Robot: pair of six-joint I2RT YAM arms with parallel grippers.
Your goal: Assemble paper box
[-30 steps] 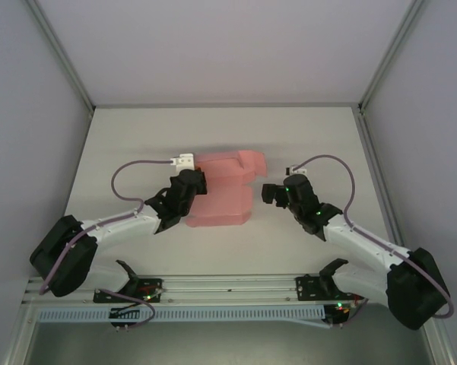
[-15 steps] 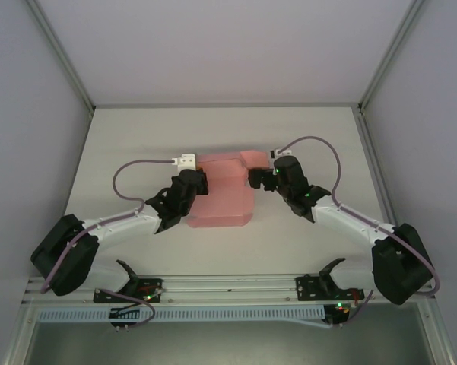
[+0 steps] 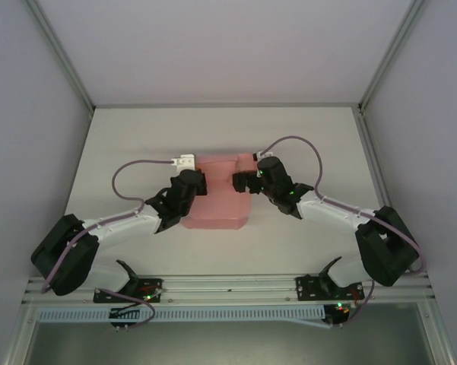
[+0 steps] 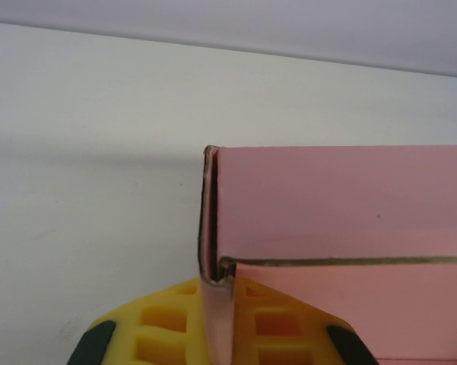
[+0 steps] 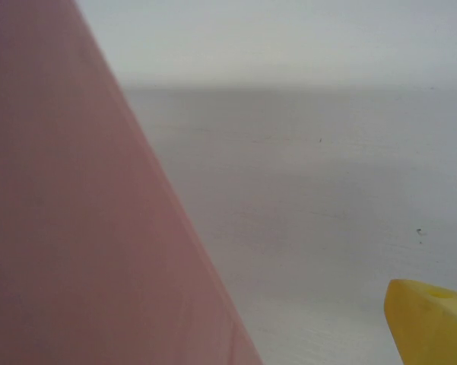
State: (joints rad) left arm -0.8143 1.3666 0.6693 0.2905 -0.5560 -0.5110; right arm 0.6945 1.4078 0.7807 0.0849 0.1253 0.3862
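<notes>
The pink paper box lies partly folded in the middle of the table. My left gripper is at its left edge. In the left wrist view the yellow fingers are shut on an upright pink wall at the box's corner, with a pink panel stretching away to the right. My right gripper stands open against the box's upper right side. In the right wrist view a pink panel covers the left side and hides one finger; the other yellow fingertip shows at the bottom right.
The box rests on a white table with grey walls on three sides. A metal rail runs along the near edge between the arm bases. A purple cable loops from each wrist.
My right arm has swung left from beside the box until it is against it, and the box's right flap has folded inward, so the pink shape looks narrower. The left gripper has kept its grip and place.
</notes>
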